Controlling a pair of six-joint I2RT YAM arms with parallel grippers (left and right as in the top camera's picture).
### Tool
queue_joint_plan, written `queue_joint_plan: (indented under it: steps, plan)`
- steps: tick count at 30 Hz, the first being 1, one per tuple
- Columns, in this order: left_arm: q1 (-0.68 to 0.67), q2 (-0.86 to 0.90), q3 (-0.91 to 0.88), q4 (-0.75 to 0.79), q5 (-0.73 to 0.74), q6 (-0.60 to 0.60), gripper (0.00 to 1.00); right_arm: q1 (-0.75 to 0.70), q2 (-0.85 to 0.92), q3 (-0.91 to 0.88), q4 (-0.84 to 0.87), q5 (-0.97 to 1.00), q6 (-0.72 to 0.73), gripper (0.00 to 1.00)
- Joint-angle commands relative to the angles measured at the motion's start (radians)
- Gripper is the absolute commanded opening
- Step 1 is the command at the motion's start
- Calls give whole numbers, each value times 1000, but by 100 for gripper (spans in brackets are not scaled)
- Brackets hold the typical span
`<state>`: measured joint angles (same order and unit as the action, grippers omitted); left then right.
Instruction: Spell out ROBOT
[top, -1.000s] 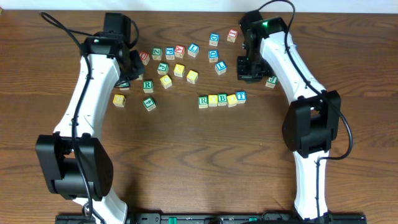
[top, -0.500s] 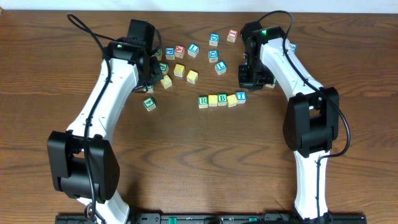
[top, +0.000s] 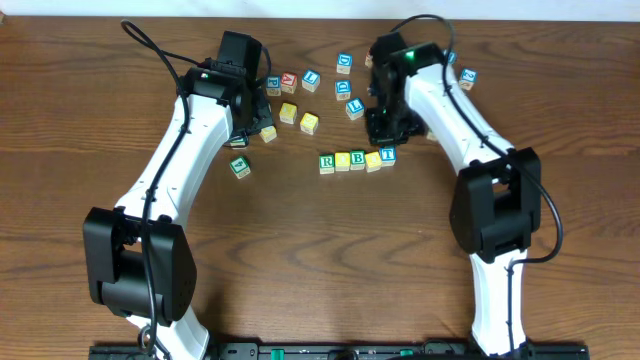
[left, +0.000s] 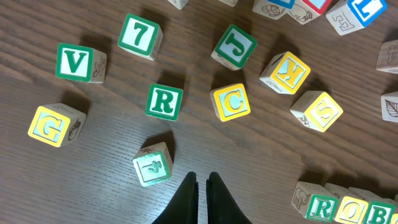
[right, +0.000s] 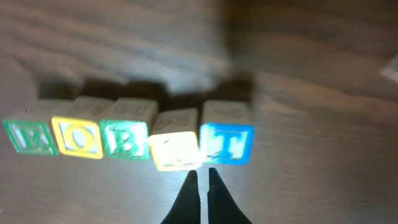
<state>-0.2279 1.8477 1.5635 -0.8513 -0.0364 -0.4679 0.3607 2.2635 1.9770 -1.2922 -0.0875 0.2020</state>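
Block row (top: 356, 159) on worktop (right: 323, 186), touching: green R (right: 28, 137), yellow O (right: 78, 138), green B (right: 124, 142), yellow block (right: 174, 149) (letter blurred), blue T (right: 227, 143). Left jaws, right jaws clenched, empty.

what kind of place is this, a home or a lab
Likely a robotics lab bench: white left arm and right arm at a wooden table, lettered toy blocks scattered on it.

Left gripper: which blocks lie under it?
Left wrist view: a green picture block sits beside the shut left gripper, green R block beyond; none directly below. Overhead, the left arm hides much of this cluster.
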Motion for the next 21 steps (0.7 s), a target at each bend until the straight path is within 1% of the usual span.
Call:
queue_joint_plan:
  steps: [1,5,12,21]
  plan:
    - [22,15,-9,0,-30,2,7,36,-25,-48,2,-16,-16,1]
    - [59,15,-8,0,-36,3,8,59,-25,-80,2,34,11,1]
    - [127,15,-8,-12,-35,3,7,92,-25,-117,33,72,11,1]
    - [131,15,-8,-14,-35,3,7,119,-25,-121,33,107,11,1]
